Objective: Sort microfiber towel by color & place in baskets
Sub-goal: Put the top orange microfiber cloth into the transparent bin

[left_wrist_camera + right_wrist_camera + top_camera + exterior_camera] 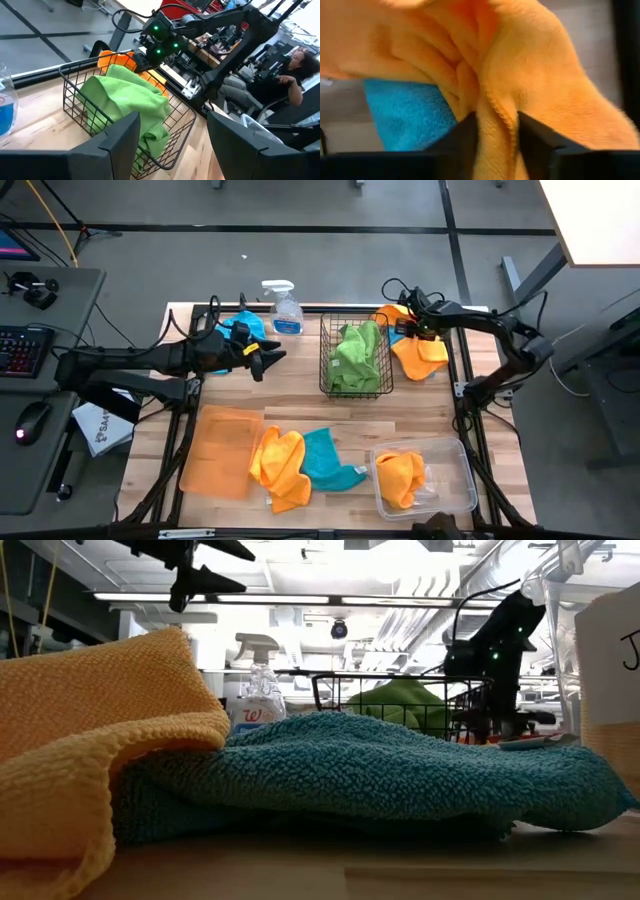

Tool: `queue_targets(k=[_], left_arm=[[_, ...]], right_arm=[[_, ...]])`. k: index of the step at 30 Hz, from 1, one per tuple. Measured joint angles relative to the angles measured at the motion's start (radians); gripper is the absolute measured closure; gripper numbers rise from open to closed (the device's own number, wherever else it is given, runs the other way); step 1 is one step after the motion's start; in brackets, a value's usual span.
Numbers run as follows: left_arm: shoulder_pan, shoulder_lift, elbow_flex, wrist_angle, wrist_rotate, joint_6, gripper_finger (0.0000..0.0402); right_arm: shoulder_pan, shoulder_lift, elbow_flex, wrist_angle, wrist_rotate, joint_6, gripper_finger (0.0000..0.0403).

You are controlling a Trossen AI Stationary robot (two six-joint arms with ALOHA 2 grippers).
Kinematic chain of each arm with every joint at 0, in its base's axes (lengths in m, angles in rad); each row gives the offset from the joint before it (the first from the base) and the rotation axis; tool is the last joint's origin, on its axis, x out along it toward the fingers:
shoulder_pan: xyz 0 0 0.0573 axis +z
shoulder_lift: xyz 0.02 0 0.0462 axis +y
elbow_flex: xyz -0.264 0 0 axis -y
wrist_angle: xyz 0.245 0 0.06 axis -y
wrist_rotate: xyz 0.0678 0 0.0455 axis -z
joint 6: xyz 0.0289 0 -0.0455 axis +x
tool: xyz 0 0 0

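At the table's far right corner, the right gripper point(497, 132) pinches an orange microfiber towel point(530, 75) beside the black wire mesh basket point(355, 385), a turquoise towel point(407, 112) just under it. The left gripper point(270, 361) hovers left of the basket, fingers spread and empty.

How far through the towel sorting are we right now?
Partly done. A green towel sits in the wire basket and an orange towel in the clear bin. In hand: the right pincer is shut on an orange towel at the far right. The left pincer is open and empty. Left: the near orange towel and blue towel, a blue one far left, and the orange tray is unfilled.
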Motion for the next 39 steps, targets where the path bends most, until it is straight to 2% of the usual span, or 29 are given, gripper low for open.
queue_targets(k=[2, 4, 8, 13, 16, 21, 26, 28, 33, 37, 39], left_arm=[[0.000, 0.002, 0.000, 0.002, 0.000, 0.000, 0.0185], [0.000, 0.005, 0.000, 0.000, 0.000, 0.000, 0.0185], [0.000, 0.003, 0.000, 0.005, -0.019, 0.005, 0.0185], [0.000, 0.004, 0.000, 0.020, -0.045, 0.006, 0.0185], [0.000, 0.004, 0.000, 0.035, -0.046, 0.009, 0.0185], [0.000, 0.006, 0.000, 0.076, -0.053, 0.042, 0.0185], [0.000, 0.006, 0.000, 0.108, -0.108, 0.053, 0.0185], [0.000, 0.006, 0.000, 0.117, -0.125, 0.053, 0.0185], [0.000, 0.006, 0.000, 0.123, -0.135, 0.053, 0.0185], [0.001, 0.006, 0.000, 0.123, -0.135, 0.053, 0.0185], [0.001, 0.006, 0.000, 0.125, -0.136, 0.052, 0.0185]], right_arm=[[0.003, -0.031, 0.000, -0.024, 0.023, -0.034, 0.0352], [0.007, -0.079, 0.000, -0.043, 0.045, -0.081, 0.0386], [0.010, -0.230, 0.032, -0.136, 0.080, -0.125, 0.0385], [0.024, -0.443, 0.147, -0.245, 0.083, -0.223, 0.0394], [0.058, -0.561, 0.238, -0.292, -0.012, -0.245, 0.0398], [0.193, -0.752, 0.358, -0.298, -0.304, -0.240, 0.0399], [0.361, -0.921, 0.438, -0.298, -0.595, -0.105, 0.0400], [0.407, -0.987, 0.458, -0.310, -0.679, -0.035, 0.0401], [0.428, -1.123, 0.463, -0.339, -0.721, 0.134, 0.0402], [0.380, -1.166, 0.438, -0.343, -0.748, 0.139, 0.0402], [0.342, -1.163, 0.413, -0.330, -0.794, 0.116, 0.0402]])
